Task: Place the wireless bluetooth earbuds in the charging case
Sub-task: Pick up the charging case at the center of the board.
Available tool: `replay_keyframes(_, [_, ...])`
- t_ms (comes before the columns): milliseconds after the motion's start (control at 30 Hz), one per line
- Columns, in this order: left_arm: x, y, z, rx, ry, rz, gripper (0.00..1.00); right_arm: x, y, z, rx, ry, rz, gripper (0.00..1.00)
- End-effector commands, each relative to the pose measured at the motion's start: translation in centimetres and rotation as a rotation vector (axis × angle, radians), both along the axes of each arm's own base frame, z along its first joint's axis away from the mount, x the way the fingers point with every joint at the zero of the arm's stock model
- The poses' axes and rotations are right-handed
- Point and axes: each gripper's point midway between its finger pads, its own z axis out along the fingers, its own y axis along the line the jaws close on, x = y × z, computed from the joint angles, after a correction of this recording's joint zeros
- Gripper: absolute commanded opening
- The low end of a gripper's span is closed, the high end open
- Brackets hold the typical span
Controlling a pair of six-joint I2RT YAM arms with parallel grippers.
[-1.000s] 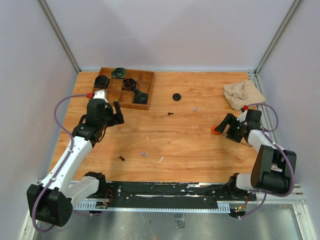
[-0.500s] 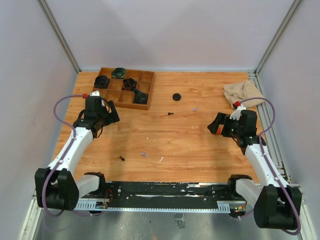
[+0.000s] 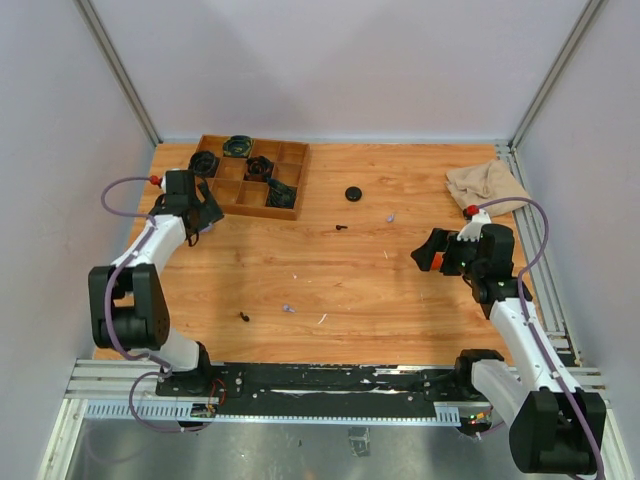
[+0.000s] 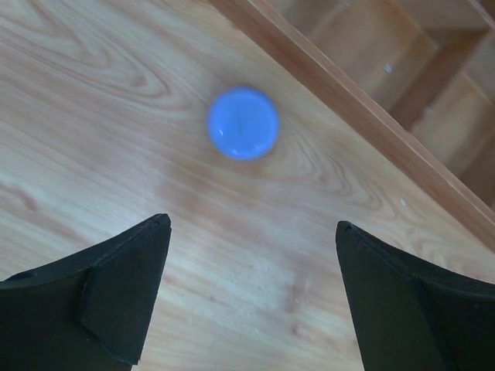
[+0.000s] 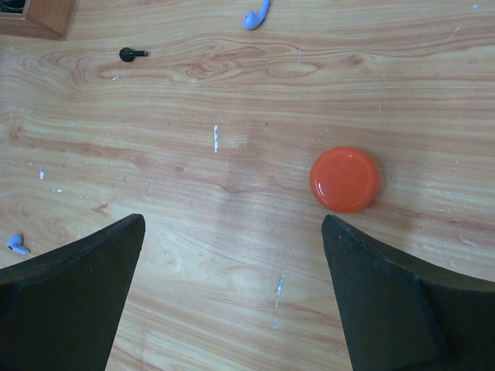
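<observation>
Hovering with jaws spread and empty: left gripper [image 4: 251, 232] by the blue case [image 4: 242, 123], right gripper [image 5: 232, 232] by the orange case [image 5: 345, 179]. Lavender earbud [image 5: 255, 14] and black earbud [image 5: 131, 54] lie loose beyond. I judge them light and slick, best pinched across the bulb.

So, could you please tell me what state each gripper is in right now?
Left gripper: open, holding nothing.
Right gripper: open, holding nothing.

A divided wooden tray [image 3: 291, 153] sits far left on the table [image 3: 330, 280], a crumpled beige cloth [image 3: 487, 186] far right.
</observation>
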Motion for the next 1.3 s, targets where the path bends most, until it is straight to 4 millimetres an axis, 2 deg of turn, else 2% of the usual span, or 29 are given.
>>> replay_keyframes(0, [2.5, 3.1, -0.1, 0.043, -0.021, 0.137, 0.91, -0.2, 0.5, 0.1, -0.015, -0.029, 0.035, 0.99])
replay_keyframes(233, [4.7, 3.7, -2.7, 0.043, 0.031, 0.159, 0.84, -0.2, 0.3, -0.2, -0.026, -0.019, 0.032, 0.99])
replay_keyframes(433, [5.9, 3.7, -5.6, 0.03, 0.081, 0.152, 0.73, -0.2, 0.3, -0.5, -0.031, -0.007, 0.035, 0.99])
replay_keyframes(600, [6.7, 3.7, -6.6, 0.021, 0.093, 0.147, 0.68, -0.2, 0.8, -0.6, -0.012, -0.005, 0.063, 0.99])
replay_keyframes(767, [6.5, 4.0, -7.7, 0.019, 0.12, 0.155, 0.61, -0.2, 1.0, -0.7, -0.007, 0.0, 0.071, 0.99])
replay_keyframes(1000, [5.6, 3.3, -9.3, -0.011, 0.167, 0.129, 0.45, -0.2, 0.9, -0.7, -0.009, 0.005, 0.067, 0.99])
replay_keyframes(1133, [4.6, 1.9, -9.4, -0.071, 0.175, 0.09, 0.36, -0.3, 1.3, -0.6, 0.006, 0.007, 0.086, 0.99])
replay_keyframes(1267, [2.7, 0.1, -9.1, -0.154, 0.135, 0.069, 0.35, -0.4, 2.2, -0.7, 0.023, 0.029, 0.125, 0.99])
